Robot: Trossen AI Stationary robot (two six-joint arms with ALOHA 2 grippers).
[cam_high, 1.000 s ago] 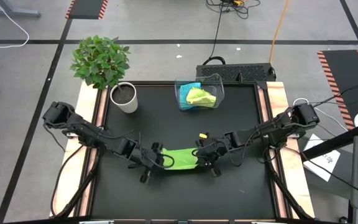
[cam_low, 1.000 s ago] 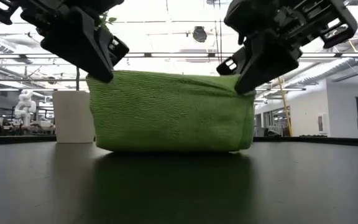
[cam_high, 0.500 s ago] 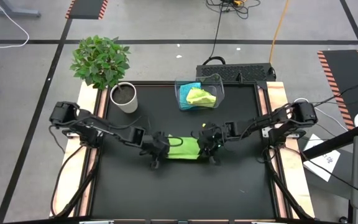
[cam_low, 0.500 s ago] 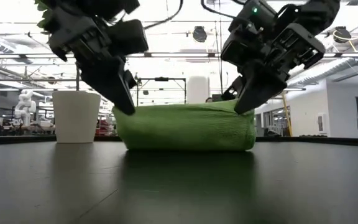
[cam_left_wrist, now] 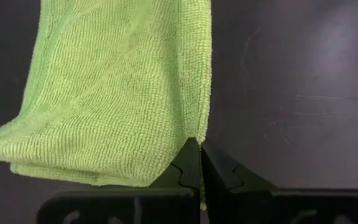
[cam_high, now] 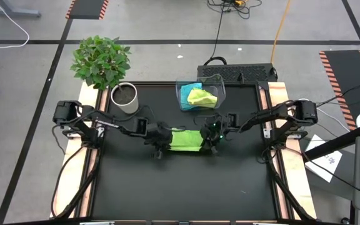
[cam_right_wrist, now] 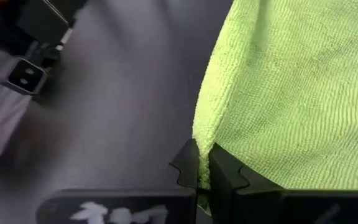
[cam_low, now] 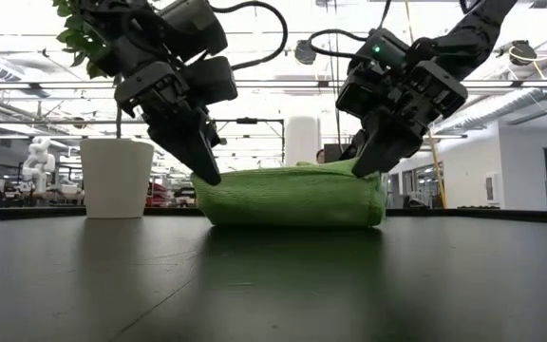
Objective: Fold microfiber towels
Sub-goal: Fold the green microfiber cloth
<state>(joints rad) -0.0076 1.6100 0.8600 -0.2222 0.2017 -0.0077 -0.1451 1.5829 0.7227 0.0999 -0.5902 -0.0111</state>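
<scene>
The green towel (cam_low: pixel 291 197) lies near the middle of the black table (cam_high: pixel 180 187), folded into a low, flat bundle. The low view shows it doubled, with a rounded fold at the right end and a level top edge. Its surface is fuzzy and finely ribbed, as both wrist views show. In the left wrist view the layers are stacked, their edges running together toward the fingertips.

The left gripper (cam_low: pixel 207 173) is pinched shut on the towel's upper left corner, its jaws pressed together on the edge. The right gripper (cam_low: pixel 361 166) is likewise clamped on the upper right corner, with a thin strip of cloth caught between its closed jaws. Both arms lean in from the table's sides and meet over the towel.

From above, both grippers cover the towel's ends, so only its middle shows (cam_high: pixel 185 139). How many layers it has cannot be counted.

Farther back, a clear bin (cam_high: pixel 200 94) stands at the table's far edge, holding a second green towel (cam_high: pixel 201 97) crumpled on top of a blue towel (cam_high: pixel 190 88). A large part of the blue one shows. A white pot (cam_high: pixel 124 98) with a leafy plant (cam_high: pixel 100 60) stands at the far left corner.
</scene>
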